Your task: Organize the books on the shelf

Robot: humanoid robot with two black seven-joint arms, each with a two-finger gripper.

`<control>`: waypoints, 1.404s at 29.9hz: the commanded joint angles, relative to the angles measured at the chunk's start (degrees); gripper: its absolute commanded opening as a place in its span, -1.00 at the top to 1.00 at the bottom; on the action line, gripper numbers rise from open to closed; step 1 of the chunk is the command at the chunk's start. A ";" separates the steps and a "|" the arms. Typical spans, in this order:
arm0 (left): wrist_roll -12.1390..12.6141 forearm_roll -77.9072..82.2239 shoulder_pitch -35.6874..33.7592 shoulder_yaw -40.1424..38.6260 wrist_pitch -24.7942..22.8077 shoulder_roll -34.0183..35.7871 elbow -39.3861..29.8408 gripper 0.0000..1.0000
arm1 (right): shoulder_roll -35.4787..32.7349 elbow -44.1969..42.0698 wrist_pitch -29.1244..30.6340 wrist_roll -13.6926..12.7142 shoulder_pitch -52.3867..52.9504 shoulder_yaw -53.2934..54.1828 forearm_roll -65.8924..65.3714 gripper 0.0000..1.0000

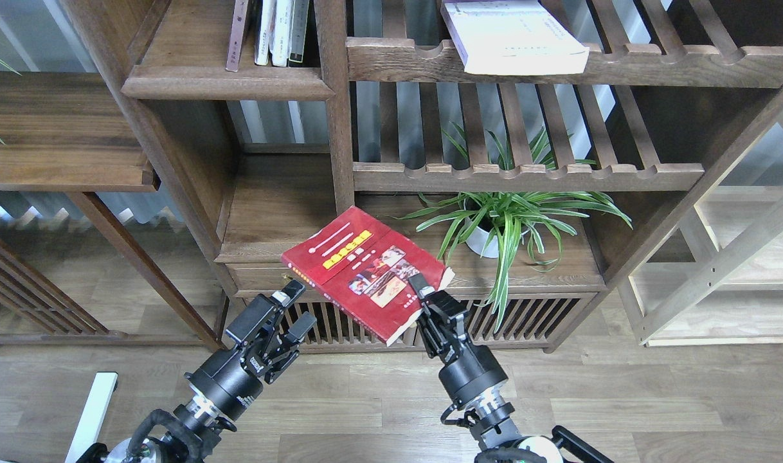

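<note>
The dark solid-plank shelf (227, 80) of the bookcase is being occupied by thin upright books (279, 32), while the red book (366, 270) is being held tilted before the lower ledge, clamped at its right corner by the right tool (423, 296), the left tool (295, 308) being kept spread beside it.
</note>
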 commanded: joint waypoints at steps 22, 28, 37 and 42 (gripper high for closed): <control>0.00 -0.10 -2.46 0.64 0.43 0.00 3.04 -0.64 | -0.01 -0.02 -1.23 0.36 0.17 -2.95 -1.96 0.89; 0.00 -2.72 -2.73 1.61 0.43 0.00 2.77 -0.41 | -0.01 -0.02 -1.40 0.36 0.17 -3.39 -2.31 0.89; 0.00 -6.78 -2.99 2.58 1.04 0.00 3.39 -0.08 | -0.01 -0.02 -1.41 0.45 0.17 -3.65 -2.49 0.89; 0.00 -6.34 -3.08 2.93 2.97 0.00 3.57 -0.03 | -0.01 -0.02 -1.49 0.54 0.09 -3.74 -3.28 0.89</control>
